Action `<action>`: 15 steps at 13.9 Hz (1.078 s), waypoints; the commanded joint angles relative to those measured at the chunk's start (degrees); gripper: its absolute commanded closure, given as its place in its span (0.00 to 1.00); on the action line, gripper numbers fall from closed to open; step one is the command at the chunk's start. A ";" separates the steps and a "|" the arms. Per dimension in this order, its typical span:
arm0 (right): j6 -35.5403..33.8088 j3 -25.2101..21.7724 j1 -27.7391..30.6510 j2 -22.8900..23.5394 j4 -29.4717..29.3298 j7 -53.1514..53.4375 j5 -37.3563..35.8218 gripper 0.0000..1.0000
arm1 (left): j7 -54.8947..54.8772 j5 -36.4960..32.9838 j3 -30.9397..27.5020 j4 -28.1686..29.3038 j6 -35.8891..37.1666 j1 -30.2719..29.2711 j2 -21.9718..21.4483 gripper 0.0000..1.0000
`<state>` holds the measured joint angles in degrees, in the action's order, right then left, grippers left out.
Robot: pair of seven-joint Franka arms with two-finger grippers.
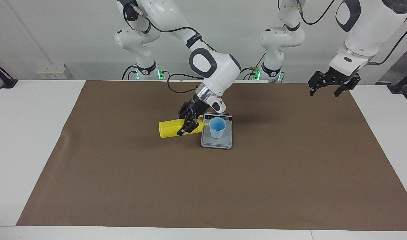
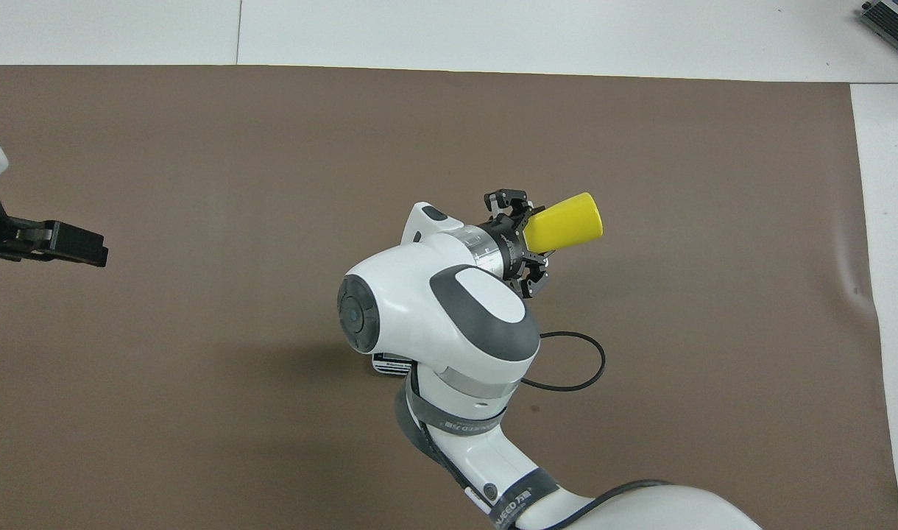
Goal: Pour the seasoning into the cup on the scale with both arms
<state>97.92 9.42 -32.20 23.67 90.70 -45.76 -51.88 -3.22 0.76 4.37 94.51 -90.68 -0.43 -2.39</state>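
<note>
Seasoning bottle (image 1: 171, 129), bright yellow, lies tipped about level in the right gripper (image 1: 188, 125), held up over the brown mat (image 1: 123, 186). Cone nozzle points at the rim of the light-blue cup (image 1: 217, 127); tip sits at the rim, contact not clear. Right gripper's jaws are closed across the bottle near its nozzle end, body clamped between them. In the overhead view only the bottle's flat base end (image 2: 564, 223) shows past the gripper (image 2: 523, 243); arm housing hides cup and most of the scale.

Cup stands upright on the grey plate of the kitchen scale (image 1: 217, 141), display strip on the edge nearer the robots. Scale sits mid-mat.

Left gripper (image 1: 333, 83) waits in the air over the mat's edge at the left arm's end, jaws spread apart, holding nothing.
</note>
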 commanded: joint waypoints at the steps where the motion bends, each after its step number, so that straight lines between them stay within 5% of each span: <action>1: -2.55 0.51 -1.98 1.73 -2.63 -0.12 -5.23 1.00 | -0.03 -0.85 -0.85 1.03 -1.08 0.52 -1.39 0.00; 4: -2.47 0.51 -4.44 1.56 -1.49 0.06 -10.67 1.00 | 0.49 -0.41 -0.76 0.68 -1.52 0.43 -1.30 0.00; 15: 0.70 0.77 -4.80 -0.38 4.66 1.38 -12.10 1.00 | 0.50 -0.32 -0.94 -0.02 -0.91 0.26 -1.39 0.00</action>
<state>97.86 9.44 -37.69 25.05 93.20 -45.71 -61.57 -3.11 0.76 4.03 94.35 -91.40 -0.44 -2.78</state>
